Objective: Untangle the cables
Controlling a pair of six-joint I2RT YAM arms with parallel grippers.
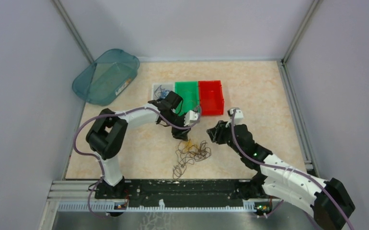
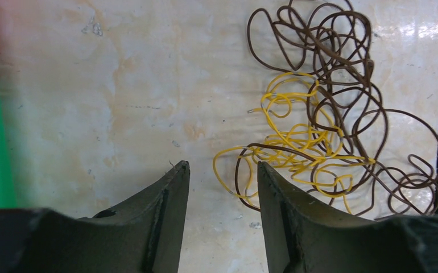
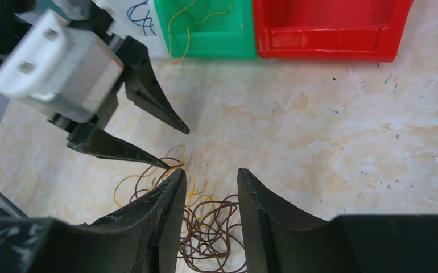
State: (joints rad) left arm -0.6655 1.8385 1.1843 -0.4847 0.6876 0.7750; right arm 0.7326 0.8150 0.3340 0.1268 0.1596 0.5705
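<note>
- Hovering just on the arms' side of the green bin (image 3: pixel 228 42), the left fingers (image 2: pixel 178 182) stand partly open and hold nothing. Their tips aim at the yellow edge of the tangle, probably to pluck out one yellow strand.
- The cables (image 2: pixel 313 145), brown and yellow strands knotted together, lie on the surface a little further from that bin.
- The right fingers (image 3: pixel 171 190), also partly open and empty, hang over the brown loops, likely to pin them.
- A yellow strand (image 3: pixel 188 23) lies in the green bin and blue ones in the white bin (image 1: pixel 160 91) beside it, so sorting seems to go by colour.
</note>
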